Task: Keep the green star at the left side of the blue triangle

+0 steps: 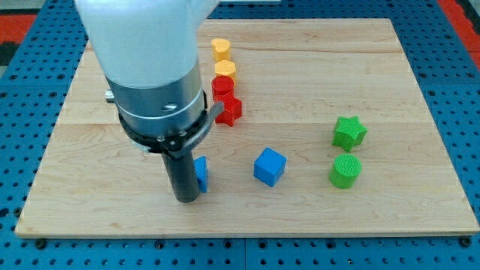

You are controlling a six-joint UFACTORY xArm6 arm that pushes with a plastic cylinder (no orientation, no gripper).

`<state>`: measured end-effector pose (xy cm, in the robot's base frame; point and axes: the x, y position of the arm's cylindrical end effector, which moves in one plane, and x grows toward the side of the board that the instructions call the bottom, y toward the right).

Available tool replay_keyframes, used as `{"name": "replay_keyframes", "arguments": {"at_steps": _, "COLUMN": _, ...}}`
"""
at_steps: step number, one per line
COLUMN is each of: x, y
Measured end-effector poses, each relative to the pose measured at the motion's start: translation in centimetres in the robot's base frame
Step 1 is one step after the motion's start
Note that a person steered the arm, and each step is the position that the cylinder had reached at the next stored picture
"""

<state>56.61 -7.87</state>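
The green star (pixel 349 133) lies at the view's right, well to the right of the blue triangle (pixel 201 173). The blue triangle sits near the view's bottom centre-left and is partly hidden behind my rod. My tip (pixel 186 199) rests on the board just left of and touching or nearly touching the blue triangle. The arm's large body covers the view's top left.
A blue cube (pixel 269 166) sits between the triangle and a green cylinder (pixel 345 171), which is just below the star. A column of a yellow heart (pixel 220 49), yellow block (pixel 225 70), red cylinder (pixel 223 86) and red star (pixel 229 109) runs near the top centre.
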Motion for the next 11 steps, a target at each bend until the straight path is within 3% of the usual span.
{"name": "replay_keyframes", "arguments": {"at_steps": 3, "x": -1.4, "y": 1.3}}
{"name": "replay_keyframes", "arguments": {"at_steps": 4, "x": 1.3, "y": 4.9}}
{"name": "replay_keyframes", "arguments": {"at_steps": 6, "x": -0.6, "y": 32.3}}
{"name": "replay_keyframes", "arguments": {"at_steps": 8, "x": -9.4, "y": 29.5}}
{"name": "replay_keyframes", "arguments": {"at_steps": 11, "x": -9.7, "y": 11.1}}
